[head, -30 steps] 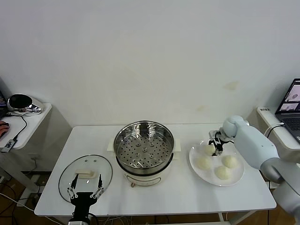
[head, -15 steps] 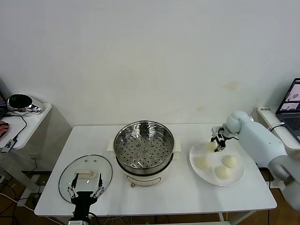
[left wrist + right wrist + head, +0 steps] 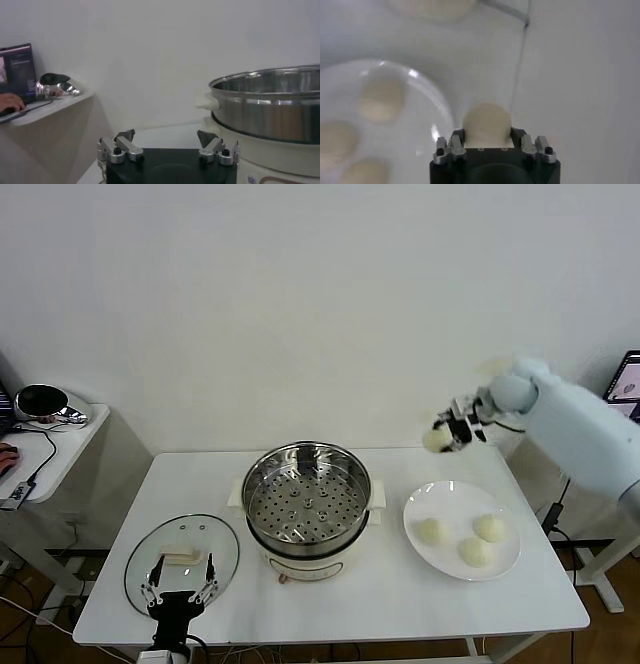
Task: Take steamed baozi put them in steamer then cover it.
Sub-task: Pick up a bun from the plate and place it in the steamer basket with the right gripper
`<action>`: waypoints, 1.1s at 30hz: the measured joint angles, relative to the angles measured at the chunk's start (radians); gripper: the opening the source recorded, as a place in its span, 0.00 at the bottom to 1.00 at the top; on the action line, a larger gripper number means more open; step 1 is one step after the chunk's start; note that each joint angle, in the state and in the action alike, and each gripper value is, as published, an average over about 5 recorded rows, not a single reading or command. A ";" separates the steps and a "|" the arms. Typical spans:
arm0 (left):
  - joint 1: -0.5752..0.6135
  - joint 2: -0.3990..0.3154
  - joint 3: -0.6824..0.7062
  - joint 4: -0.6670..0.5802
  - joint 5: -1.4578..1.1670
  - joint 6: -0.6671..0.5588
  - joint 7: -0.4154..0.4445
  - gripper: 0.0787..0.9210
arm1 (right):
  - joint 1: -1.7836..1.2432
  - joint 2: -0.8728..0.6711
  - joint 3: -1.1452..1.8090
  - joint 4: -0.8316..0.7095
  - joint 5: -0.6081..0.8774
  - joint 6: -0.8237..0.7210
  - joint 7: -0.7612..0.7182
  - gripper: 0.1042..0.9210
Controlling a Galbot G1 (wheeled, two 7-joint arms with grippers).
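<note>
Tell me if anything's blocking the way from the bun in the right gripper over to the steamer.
Nothing visible is. The right gripper holds a baozi in the air, above the table, beside the steamer, whose perforated tray is uncovered; the cover lies on the table near the left gripper.

light: bright, even, diffuse | shadows: soft, faint on the counter point(image 3: 400, 604) | glare: highlights on the steamer point(image 3: 306, 494) rim and the plate point(image 3: 395, 125) | blur: right wrist view soft, plate and buns out of focus | left wrist view: hazy, washed-out wall
</note>
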 measured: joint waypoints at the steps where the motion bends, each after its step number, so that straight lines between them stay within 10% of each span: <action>1: 0.000 -0.001 -0.001 0.000 -0.003 -0.001 0.000 0.88 | 0.021 0.009 -0.020 0.011 0.019 0.004 0.005 0.59; 15: -0.005 -0.004 -0.025 -0.008 -0.035 -0.004 -0.005 0.88 | 0.144 0.211 -0.257 0.095 0.123 0.114 0.067 0.60; 33: -0.005 -0.008 -0.042 -0.020 -0.046 -0.003 -0.006 0.88 | 0.062 0.399 -0.322 -0.021 -0.179 0.371 0.140 0.60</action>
